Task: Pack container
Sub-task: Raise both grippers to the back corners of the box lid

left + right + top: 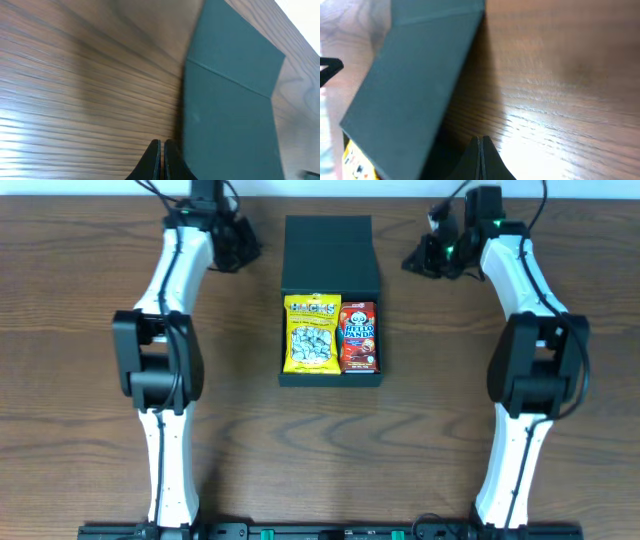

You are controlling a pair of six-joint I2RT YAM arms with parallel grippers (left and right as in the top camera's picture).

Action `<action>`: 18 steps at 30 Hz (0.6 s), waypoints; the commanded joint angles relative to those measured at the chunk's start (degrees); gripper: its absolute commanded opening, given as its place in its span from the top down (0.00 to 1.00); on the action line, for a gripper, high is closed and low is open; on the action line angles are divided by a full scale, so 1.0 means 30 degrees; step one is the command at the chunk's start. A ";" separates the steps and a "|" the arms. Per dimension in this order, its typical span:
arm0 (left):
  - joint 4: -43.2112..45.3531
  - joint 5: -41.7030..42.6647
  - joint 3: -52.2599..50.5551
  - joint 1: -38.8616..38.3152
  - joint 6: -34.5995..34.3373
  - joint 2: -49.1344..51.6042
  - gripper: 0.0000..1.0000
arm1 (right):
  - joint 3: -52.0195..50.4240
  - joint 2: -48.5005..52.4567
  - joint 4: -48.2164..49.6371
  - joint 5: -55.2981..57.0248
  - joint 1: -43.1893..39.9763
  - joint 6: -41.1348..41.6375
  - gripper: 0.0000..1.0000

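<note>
The dark teal-black container sits mid-table with its flap lid raised at the back. Inside lie a yellow snack pack and a red Hello Panda pack side by side. My left gripper is shut and empty, just left of the lid; the lid fills the right side of the left wrist view, with the jaws beside it. My right gripper is shut and empty, just right of the lid; its jaws hover over bare wood.
The wooden table spreads to both sides of the box. Both arms reach from the front edge up along the left and right sides. A pale wall strip lies beyond the table's back edge.
</note>
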 commanded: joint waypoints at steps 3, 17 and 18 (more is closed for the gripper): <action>0.0160 -0.0291 0.0044 -0.0933 -0.2484 0.0248 0.94 | -0.0080 0.1086 0.0007 -0.3330 0.0058 -0.0124 0.99; -0.1195 -0.1086 0.0036 -0.0546 -0.4262 0.0707 0.94 | -0.0080 0.2127 0.0226 -0.3810 0.1078 0.1042 0.99; -0.1297 -0.1035 0.0036 -0.0437 -0.4262 0.0816 0.94 | -0.0080 0.2142 0.0240 -0.3803 0.1137 0.1064 0.99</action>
